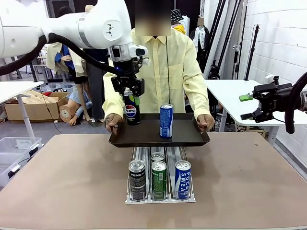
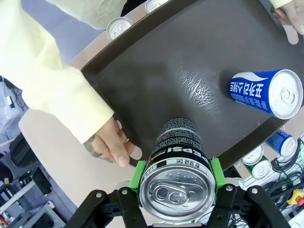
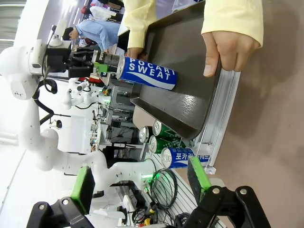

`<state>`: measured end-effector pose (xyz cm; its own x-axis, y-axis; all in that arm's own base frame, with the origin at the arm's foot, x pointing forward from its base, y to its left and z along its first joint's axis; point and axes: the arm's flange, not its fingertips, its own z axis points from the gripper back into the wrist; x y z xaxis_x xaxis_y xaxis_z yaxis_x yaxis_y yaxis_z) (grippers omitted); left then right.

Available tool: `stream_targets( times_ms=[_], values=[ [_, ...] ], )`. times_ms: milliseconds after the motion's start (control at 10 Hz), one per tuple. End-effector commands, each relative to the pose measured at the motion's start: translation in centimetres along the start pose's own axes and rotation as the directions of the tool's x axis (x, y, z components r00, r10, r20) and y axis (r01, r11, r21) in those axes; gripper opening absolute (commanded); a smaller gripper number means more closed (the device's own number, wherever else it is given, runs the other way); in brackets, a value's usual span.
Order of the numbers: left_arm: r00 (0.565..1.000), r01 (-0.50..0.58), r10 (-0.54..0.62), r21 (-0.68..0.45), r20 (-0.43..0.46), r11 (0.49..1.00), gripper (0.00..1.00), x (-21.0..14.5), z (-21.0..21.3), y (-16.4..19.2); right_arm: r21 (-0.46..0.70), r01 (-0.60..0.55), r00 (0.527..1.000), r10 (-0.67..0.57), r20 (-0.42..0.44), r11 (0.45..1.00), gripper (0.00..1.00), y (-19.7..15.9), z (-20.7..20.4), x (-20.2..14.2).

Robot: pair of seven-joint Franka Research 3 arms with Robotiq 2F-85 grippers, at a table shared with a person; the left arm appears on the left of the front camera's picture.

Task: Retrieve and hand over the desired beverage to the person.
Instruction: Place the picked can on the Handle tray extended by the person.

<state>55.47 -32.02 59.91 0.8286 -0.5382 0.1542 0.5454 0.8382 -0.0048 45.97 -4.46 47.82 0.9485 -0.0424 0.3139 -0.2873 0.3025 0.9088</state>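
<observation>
A black Pepsi can [image 1: 132, 112] hangs upright over the left end of a dark tray [image 1: 192, 138], with my left gripper [image 1: 130, 94] shut on its upper part. In the left wrist view the green pads [image 2: 219, 172] press both sides of the Pepsi can [image 2: 178, 194], whose base is still above the tray [image 2: 156, 66]. The person [image 1: 168, 62], in a pale-yellow shirt, holds the tray by both ends above the table. A blue Pocari Sweat can [image 1: 166, 120] stands mid-tray. My right gripper [image 1: 245, 106] hangs open and holds nothing, off to the right.
A clear rack [image 1: 160, 197] at the front of the table holds rows of cans: a Pepsi [image 1: 137, 173], a green can [image 1: 159, 174] and a Pocari Sweat [image 1: 183, 173] in front. The person's hand [image 2: 111, 145] grips the tray edge close to my left fingers. A white side table [image 1: 235, 96] stands at the right.
</observation>
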Motion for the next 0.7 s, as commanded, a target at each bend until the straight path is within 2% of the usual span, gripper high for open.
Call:
stream_targets(
  times_ms=[0,200,600],
  values=[
    [1.0,0.008,-0.009,0.027,0.011,1.0,0.03,0.9,0.2,-0.4,0.006,-0.001,1.0,0.001,0.0,1.0,1.0,0.1,-0.1,-0.1],
    [0.999,0.023,-0.024,0.037,0.021,0.999,0.03,1.7,-1.0,-0.8,0.006,-0.001,1.0,0.001,0.0,1.0,1.0,0.1,-0.1,-0.1],
    [0.999,0.036,-0.035,0.038,-0.02,0.999,0.03,2.5,-3.1,-1.0,0.006,-0.001,1.0,0.001,0.0,1.0,1.0,0.1,-0.1,-0.1]
  ],
)
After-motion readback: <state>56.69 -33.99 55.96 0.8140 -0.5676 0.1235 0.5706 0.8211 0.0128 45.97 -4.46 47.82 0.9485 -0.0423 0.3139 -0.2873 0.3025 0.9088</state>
